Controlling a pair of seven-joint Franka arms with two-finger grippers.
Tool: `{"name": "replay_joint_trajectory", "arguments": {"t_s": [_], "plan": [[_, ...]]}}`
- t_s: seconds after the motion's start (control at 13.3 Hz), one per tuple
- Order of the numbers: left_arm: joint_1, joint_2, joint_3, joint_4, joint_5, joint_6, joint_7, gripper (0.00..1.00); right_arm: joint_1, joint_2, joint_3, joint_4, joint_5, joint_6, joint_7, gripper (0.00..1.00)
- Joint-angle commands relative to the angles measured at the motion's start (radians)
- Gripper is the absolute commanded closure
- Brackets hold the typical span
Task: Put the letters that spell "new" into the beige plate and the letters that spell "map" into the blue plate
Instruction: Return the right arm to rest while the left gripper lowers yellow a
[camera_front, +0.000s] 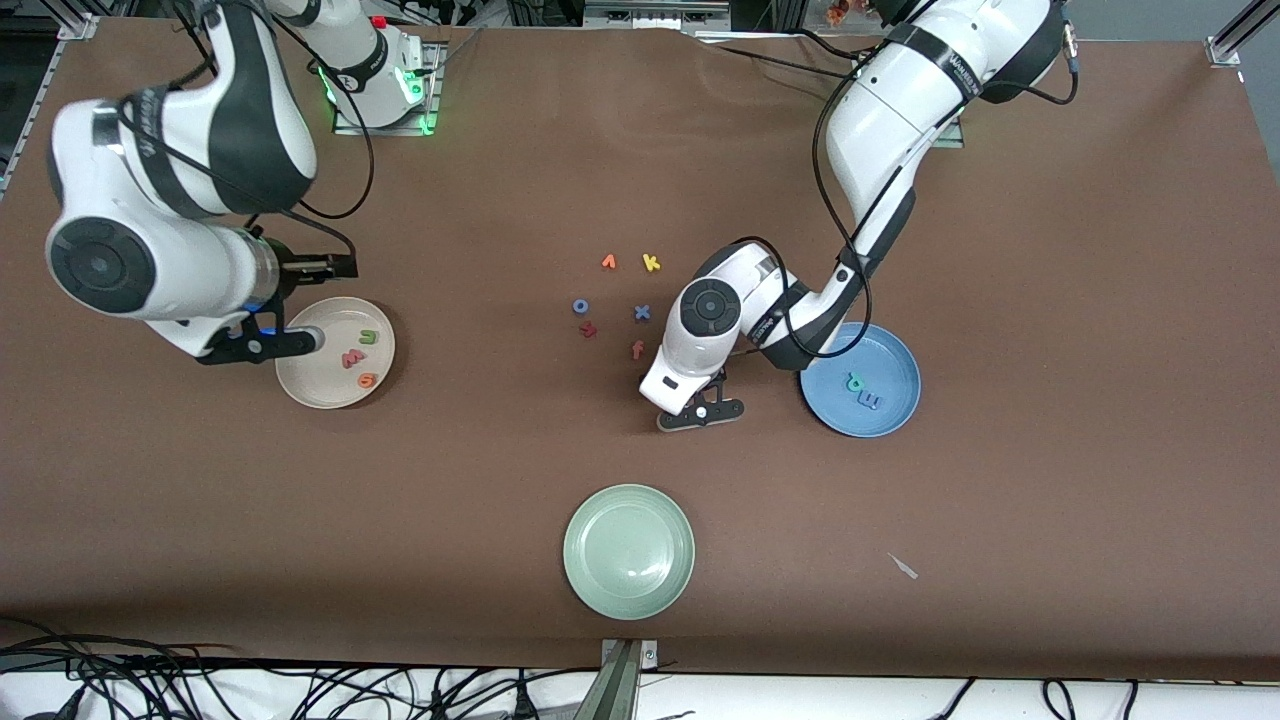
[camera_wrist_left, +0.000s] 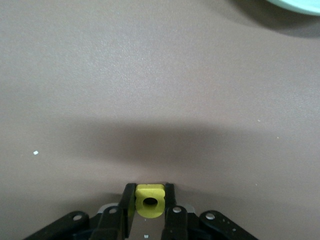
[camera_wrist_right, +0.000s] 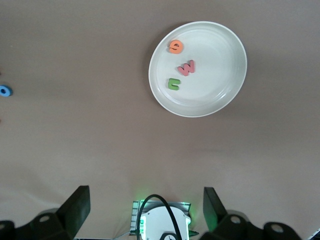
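Jaws pinching yellow a (camera_wrist_left: 149, 200), lower half hidden

The left gripper (camera_front: 700, 413) is seen just below the centre of the front view, lowered to the table, its fingers (camera_wrist_left: 129, 200) clamped on a yellow a (camera_wrist_left: 149, 201). The right gripper (camera_front: 300, 341) is held aloft at centre left, fingers (camera_wrist_right: 77, 207) spread wide, nothing gripped.

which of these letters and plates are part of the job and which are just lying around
Job: beige plate holding green n, pinkish-red w, orange e; blue plate holding teal p, blue m; yellow a in left gripper.

Lying about: pale green plate, yellow k, blue o, blue x, orange-red f.
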Motion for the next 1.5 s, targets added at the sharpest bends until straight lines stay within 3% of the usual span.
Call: {"name": "replay_joint_trajectory", "arguments": {"t_s": [0.0, 0.22, 0.45, 0.75, 0.9, 1.05, 1.27, 1.43], "plan": [[0.012, -0.034, 0.008, 0.012, 0.029, -0.056, -0.008, 0.92, -0.072, -0.065, 0.053, 0.007, -0.014, -0.018, -0.051, 0.0], [0.052, -0.102, 0.003, 0.01, 0.027, -0.235, 0.147, 0.92, -0.226, -0.18, 0.221, -0.059, -0.086, 0.01, -0.032, 0.0], [0.136, -0.183, 0.0, -0.019, 0.026, -0.367, 0.38, 0.92, -0.304, -0.226, 0.253, -0.067, -0.068, 0.033, 0.013, 0.0], [0.298, -0.358, -0.025, -0.258, 0.012, -0.358, 0.669, 0.92, -0.372, -0.292, 0.29, -0.149, -0.063, 0.163, 0.021, 0.0], [0.322, -0.39, -0.023, -0.359, 0.029, -0.29, 0.712, 0.89, -0.419, -0.303, 0.331, -0.159, -0.063, 0.167, 0.021, 0.0], [0.329, -0.397, -0.023, -0.456, 0.029, -0.17, 0.713, 0.88, -0.421, -0.3, 0.333, -0.157, -0.065, 0.171, 0.021, 0.0], [0.329, -0.397, -0.021, -0.489, 0.029, -0.12, 0.715, 0.57, -0.421, -0.291, 0.333, -0.153, -0.065, 0.174, 0.021, 0.0], [0.329, -0.397, -0.021, -0.486, 0.029, -0.127, 0.718, 0.0, -0.421, -0.291, 0.333, -0.153, -0.065, 0.193, 0.022, 0.0]]}}
